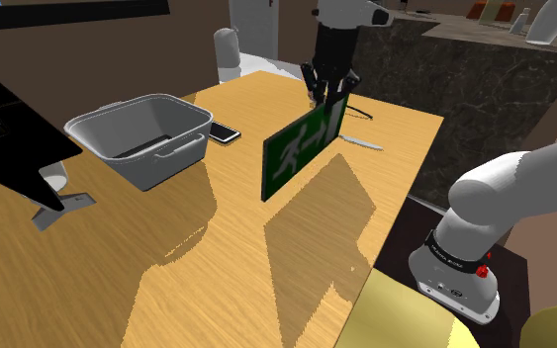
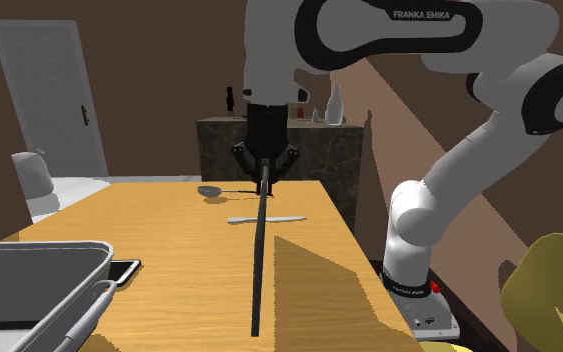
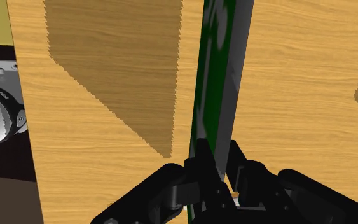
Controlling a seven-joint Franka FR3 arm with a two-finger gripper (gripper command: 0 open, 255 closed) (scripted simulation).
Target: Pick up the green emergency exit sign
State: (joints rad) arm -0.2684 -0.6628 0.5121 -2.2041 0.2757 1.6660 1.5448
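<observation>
While my hand [image 1: 327,98] clasps the green exit sign [image 1: 301,148] by its far upper edge, fingers closed narrowly on the thin panel, the sign stands on edge and slopes down toward the wooden counter [image 1: 222,272]. I cannot tell whether its low corner touches. A grey tub [image 1: 157,163] sits well aside, with a phone [image 1: 224,131] just beside it.

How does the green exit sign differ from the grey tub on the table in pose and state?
The flat green rectangular exit sign is upright on edge, clasped by the black gripper; the grey rectangular tub sits level, untouched. The sign is a thin panel; the tub is deep and hollow. Both are rectangular in outline.
</observation>
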